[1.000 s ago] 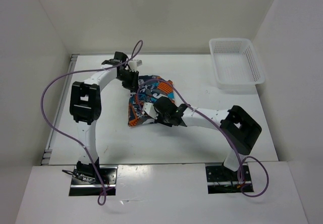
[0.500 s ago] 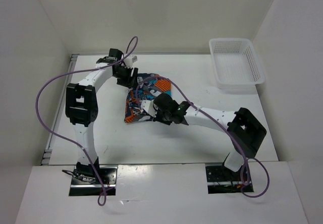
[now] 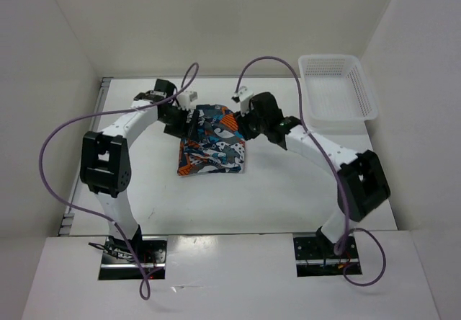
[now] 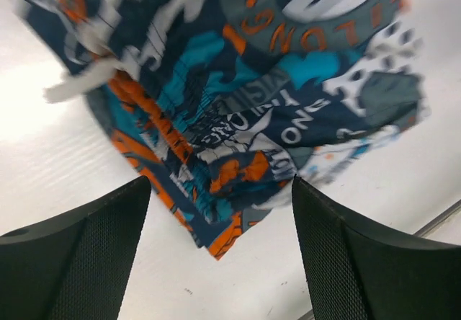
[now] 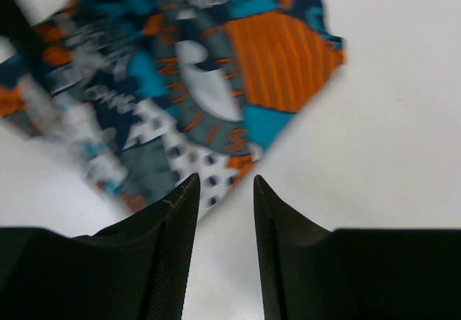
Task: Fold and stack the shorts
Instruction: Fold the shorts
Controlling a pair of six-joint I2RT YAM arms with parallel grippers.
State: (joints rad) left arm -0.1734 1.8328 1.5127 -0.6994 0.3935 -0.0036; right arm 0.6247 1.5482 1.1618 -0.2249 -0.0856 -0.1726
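While both hover empty above the cloth, I see the left end effector [image 4: 220,183] with its black, mesh-textured jaws spread wide and the right end effector [image 5: 225,179] only narrowly parted. Beneath them the shorts [image 3: 212,143] lie as a soft, rumpled, busy-printed rectangle, folded on the smooth white desk [image 3: 288,183].

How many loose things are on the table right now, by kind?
Blue, teal and orange printed cloth shorts: 1
White plastic mesh basket: 1
Total: 2
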